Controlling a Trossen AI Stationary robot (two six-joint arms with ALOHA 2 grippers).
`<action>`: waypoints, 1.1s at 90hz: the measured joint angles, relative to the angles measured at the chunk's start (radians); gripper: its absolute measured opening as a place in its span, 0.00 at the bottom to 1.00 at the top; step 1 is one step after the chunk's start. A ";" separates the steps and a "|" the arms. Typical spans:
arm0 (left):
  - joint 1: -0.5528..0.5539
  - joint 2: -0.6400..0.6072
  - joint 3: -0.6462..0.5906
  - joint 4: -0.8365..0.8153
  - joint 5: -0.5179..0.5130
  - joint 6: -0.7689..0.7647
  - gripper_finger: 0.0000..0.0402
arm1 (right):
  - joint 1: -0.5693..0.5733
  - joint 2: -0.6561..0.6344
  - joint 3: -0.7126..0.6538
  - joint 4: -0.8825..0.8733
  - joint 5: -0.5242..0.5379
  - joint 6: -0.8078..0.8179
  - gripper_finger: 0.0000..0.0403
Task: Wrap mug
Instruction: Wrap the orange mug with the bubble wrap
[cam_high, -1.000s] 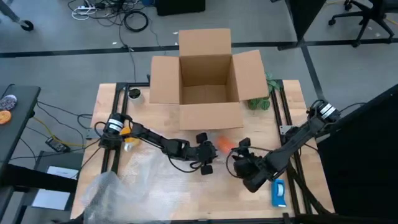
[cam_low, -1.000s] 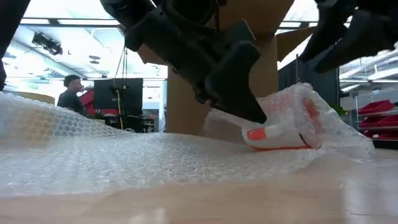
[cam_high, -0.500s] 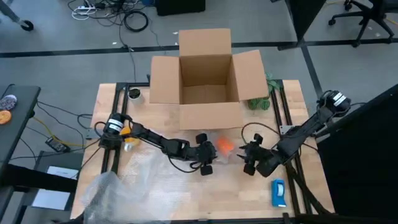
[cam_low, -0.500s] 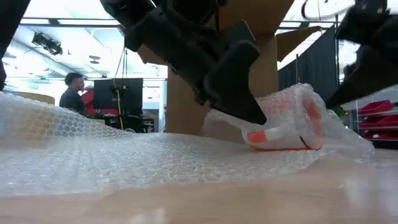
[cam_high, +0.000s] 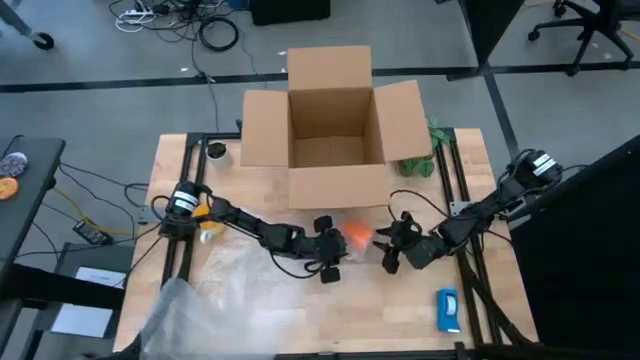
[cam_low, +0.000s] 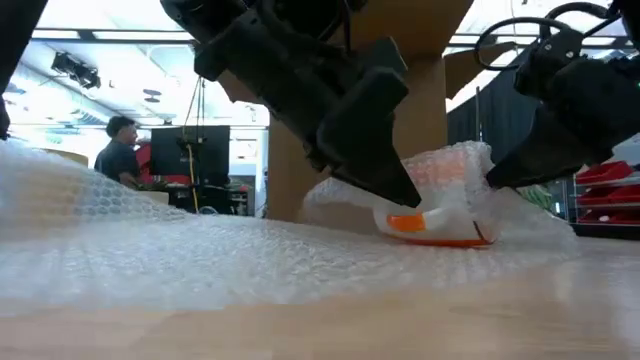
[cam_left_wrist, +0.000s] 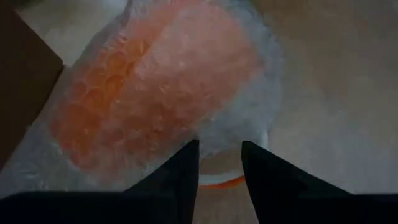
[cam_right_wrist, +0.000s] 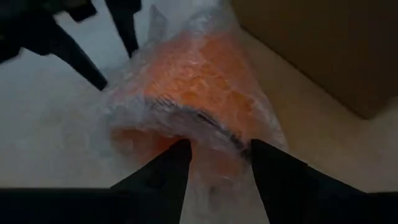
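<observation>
Mug (cam_high: 359, 233) lies half-covered in wrap (cam_low: 150, 250). L gripper (cam_left_wrist: 219, 163) at handle, fingers narrowly parted; R gripper (cam_right_wrist: 219, 155) spread at other end. Tuck wrap tight w/o rolling mug.

Grey floor (cam_high: 90, 60) around wooden table (cam_high: 390, 310). Tangled cables (cam_high: 190, 25) on floor beyond table's far edge. Office chair (cam_high: 590, 25) at far right. Dark side table (cam_high: 25, 170) at left. In low view, ceiling lights (cam_low: 90, 25) bright; person (cam_low: 117, 155) beside dark monitor (cam_low: 190, 150); red bins (cam_low: 605, 180) on shelving at right.
</observation>
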 joint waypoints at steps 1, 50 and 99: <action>0.000 0.000 0.000 0.000 0.000 0.000 0.27 | 0.000 -0.003 0.000 0.000 -0.002 -0.003 0.37; 0.002 0.000 -0.001 -0.011 -0.011 -0.019 0.27 | 0.107 -0.333 0.002 -0.285 -0.028 -0.050 0.30; 0.002 0.000 0.000 0.009 -0.009 -0.023 0.27 | 0.118 0.039 0.002 -0.113 -0.114 0.197 0.29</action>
